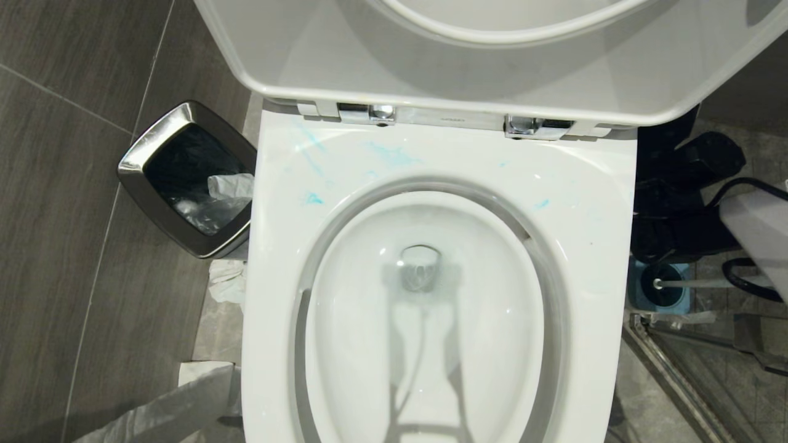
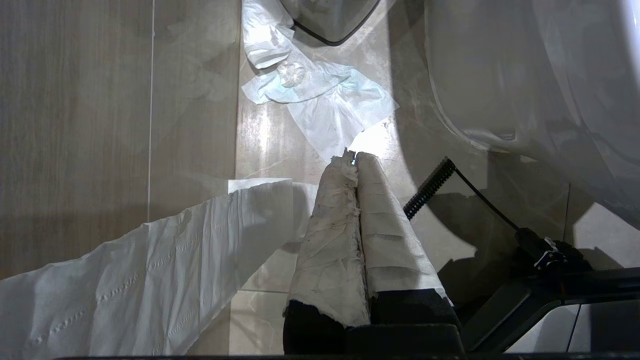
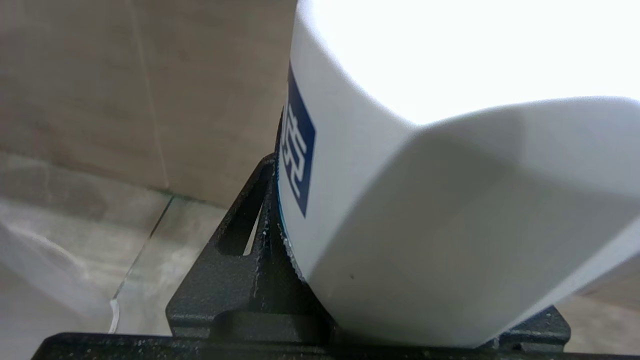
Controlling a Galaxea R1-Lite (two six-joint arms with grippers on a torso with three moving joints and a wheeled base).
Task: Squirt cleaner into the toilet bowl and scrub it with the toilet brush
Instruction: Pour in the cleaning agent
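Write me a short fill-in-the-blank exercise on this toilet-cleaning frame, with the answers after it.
1. The smears on the toilet bowl's rim are pale ____ in colour.
2. The toilet's lid stands ____.
3. The right gripper is shut on a white ____ with a dark blue label.
4. The toilet brush sits in its holder on the robot's ____ side of the toilet.

Missing words: blue; raised; bottle; right
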